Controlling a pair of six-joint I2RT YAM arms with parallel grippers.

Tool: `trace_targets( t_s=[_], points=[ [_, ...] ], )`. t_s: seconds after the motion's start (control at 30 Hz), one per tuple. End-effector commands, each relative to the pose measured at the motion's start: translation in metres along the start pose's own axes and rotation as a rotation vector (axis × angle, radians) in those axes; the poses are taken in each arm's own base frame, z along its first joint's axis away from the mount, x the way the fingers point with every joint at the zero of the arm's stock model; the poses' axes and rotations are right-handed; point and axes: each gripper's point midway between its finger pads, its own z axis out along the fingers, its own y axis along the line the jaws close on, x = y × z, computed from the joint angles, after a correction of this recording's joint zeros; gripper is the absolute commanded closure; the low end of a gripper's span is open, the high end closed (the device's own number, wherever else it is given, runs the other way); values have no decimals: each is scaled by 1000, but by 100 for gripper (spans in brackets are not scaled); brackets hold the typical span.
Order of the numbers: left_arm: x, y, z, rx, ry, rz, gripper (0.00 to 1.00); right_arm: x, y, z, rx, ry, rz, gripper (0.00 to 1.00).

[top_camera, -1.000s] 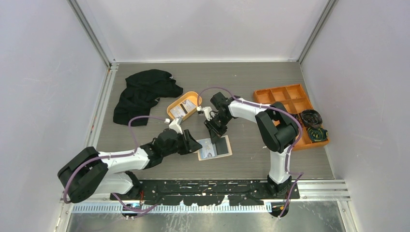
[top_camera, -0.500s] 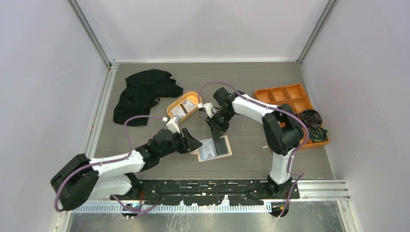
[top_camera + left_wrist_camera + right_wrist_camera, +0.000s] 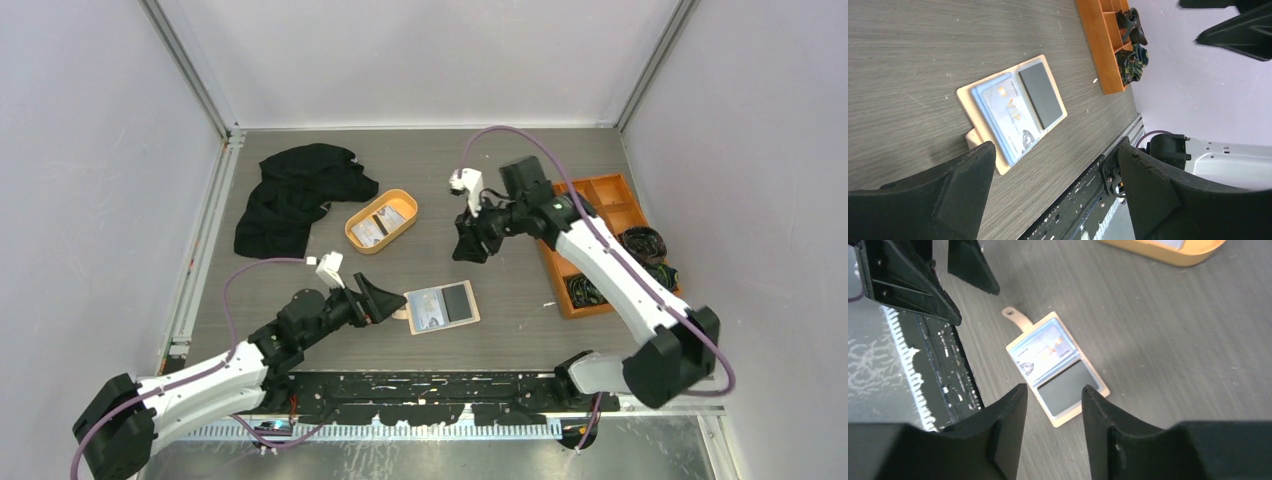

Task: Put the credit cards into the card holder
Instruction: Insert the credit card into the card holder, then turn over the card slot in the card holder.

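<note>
Card holder (image 3: 441, 305) lies open flat on the desk (image 3: 493, 138), 1 of the credit cards (image 3: 428, 309) in the pocket nearer its snap tab (image 3: 401, 312), others in the orange tray (image 3: 350, 232). Our left gripper (image 3: 388, 302) gapes wide, empty, just beside that tab. Our right gripper (image 3: 467, 246) hangs partly open, empty, farther back.

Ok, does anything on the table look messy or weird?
Only the black cloth, crumpled in a heap at the far left, looks out of place. The card holder lies open and flat with one card tucked in, and other cards sit in the orange tray.
</note>
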Motion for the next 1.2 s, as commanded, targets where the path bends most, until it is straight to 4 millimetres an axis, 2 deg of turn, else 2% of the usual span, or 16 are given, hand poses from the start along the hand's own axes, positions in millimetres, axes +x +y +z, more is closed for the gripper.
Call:
trace_targets(
  t_s=[0.0,0.07,0.1,0.17,0.3,0.43,0.53,0.7,0.77,0.87,1.1,1.17],
  points=[
    [-17,-17,-6,56,-74,-59,8,-35,-2,-34,104,-207,-61,37],
    [-19,-22,-8,63,-70,-58,9,-46,-2,-42,135,-287,-122,7],
    [-20,-24,-9,68,-70,-58,9,-47,0,-39,119,-312,-139,1],
    [-21,-28,-10,81,-69,-56,10,-47,9,-34,56,-337,-137,1],
    [-20,-27,-9,83,-69,-60,10,-43,36,-16,-179,-350,-67,0],
    [-11,-29,-10,110,-28,-80,11,-18,29,-1,-167,-330,-77,1],
    [-6,-23,-10,89,-15,-82,11,1,30,13,-198,-327,-79,0],
    [-6,-14,-11,56,-22,-62,12,20,27,32,-233,-267,-73,0],
    [-6,-12,-12,44,-23,-49,13,28,24,41,-226,-219,-76,2],
    [-6,-9,-15,36,-25,-40,15,43,15,60,-181,-124,-72,11],
    [-2,-3,-16,3,-6,-53,26,70,8,97,-141,136,-42,49],
    [2,1,-13,-11,6,-80,34,74,7,102,-131,167,-35,61]
  ],
)
